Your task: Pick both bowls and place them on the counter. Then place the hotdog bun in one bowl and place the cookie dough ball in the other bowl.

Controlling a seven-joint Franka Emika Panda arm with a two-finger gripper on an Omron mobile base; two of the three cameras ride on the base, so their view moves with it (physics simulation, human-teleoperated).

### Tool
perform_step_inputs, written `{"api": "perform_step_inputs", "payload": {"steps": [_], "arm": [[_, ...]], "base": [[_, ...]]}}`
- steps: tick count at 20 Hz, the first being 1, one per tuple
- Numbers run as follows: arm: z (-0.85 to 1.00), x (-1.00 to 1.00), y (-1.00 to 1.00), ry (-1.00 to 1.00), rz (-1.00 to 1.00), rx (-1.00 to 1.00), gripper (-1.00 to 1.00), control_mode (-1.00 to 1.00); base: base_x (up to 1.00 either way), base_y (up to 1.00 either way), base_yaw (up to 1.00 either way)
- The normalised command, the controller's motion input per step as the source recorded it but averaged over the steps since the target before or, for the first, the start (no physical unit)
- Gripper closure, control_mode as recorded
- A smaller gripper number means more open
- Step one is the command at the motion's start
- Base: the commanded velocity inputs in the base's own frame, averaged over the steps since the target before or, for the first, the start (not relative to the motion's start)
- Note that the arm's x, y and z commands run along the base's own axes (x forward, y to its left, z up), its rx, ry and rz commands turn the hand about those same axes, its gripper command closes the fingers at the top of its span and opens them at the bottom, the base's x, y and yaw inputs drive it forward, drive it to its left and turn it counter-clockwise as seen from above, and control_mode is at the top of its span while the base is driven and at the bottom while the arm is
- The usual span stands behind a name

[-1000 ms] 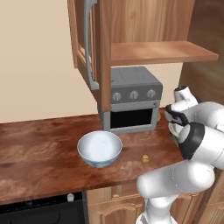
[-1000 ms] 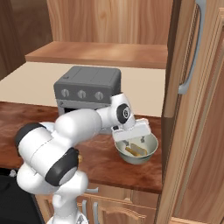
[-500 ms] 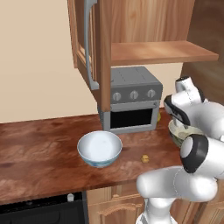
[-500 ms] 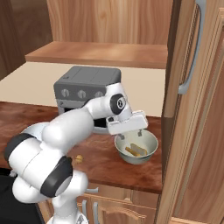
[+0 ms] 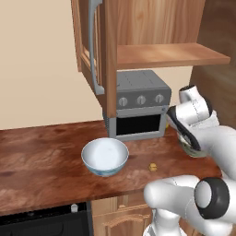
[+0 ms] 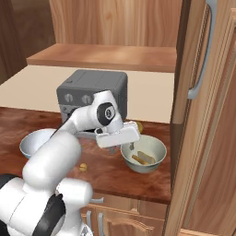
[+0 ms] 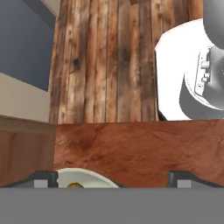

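Gripper (image 6: 131, 146) is fully open, holding nothing, above the bowl (image 6: 144, 154) with the bun (image 6: 144, 158). Risk: reaching for the ball (image 5: 152, 167) may clip that bowl's rim.

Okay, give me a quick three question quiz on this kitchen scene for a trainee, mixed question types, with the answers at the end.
1. True or false: the elongated pale yellow hotdog bun lies inside the dark grey-green ceramic bowl with the beige inside.
2. Multiple choice: where is the tiny round tan cookie dough ball? A) in the white ceramic bowl with blue pattern B) on the glossy reddish-brown wood-grain counter C) between the fingers
3. Short answer: is the robot's gripper open or shut, and does it hold anything?

Key: 1 true. 2 B, on the counter beside the white bowl. 3 open, holding nothing.
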Motion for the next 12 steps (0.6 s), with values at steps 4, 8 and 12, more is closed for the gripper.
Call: {"api": "perform_step_inputs", "payload": {"steps": [4,8,12], "arm": [[0.01,-0.31,0.66,0.05,0.0,0.0,-1.0,-1.0],[0.0,-0.19,0.7,0.08,0.0,0.0,-1.0,-1.0],[-0.01,-0.12,0.71,0.09,0.0,0.01,-1.0,-1.0]], "base": [[0.0,0.0,0.0],[0.0,0.0,0.0],[0.0,0.0,0.0]]}}
